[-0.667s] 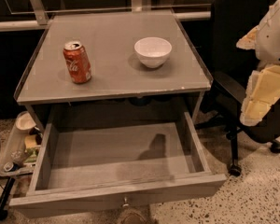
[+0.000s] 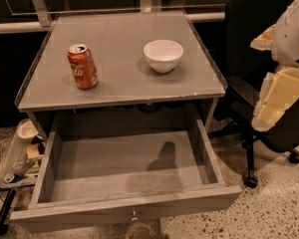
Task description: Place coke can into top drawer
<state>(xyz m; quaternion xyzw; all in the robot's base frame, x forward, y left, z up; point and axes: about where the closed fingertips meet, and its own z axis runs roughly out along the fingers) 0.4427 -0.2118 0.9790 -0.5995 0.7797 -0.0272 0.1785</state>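
Tabletop [image 2: 120, 86] with coke can [image 2: 82, 66]; jaws far right

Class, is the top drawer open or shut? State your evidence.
Open: the top drawer is pulled out from under the tabletop, its inside floor showing. The gripper hangs at the right, beside the chair.

One near, high camera looks down at top drawer [image 2: 124, 210]; gripper [image 2: 271, 111] seemingly far right.
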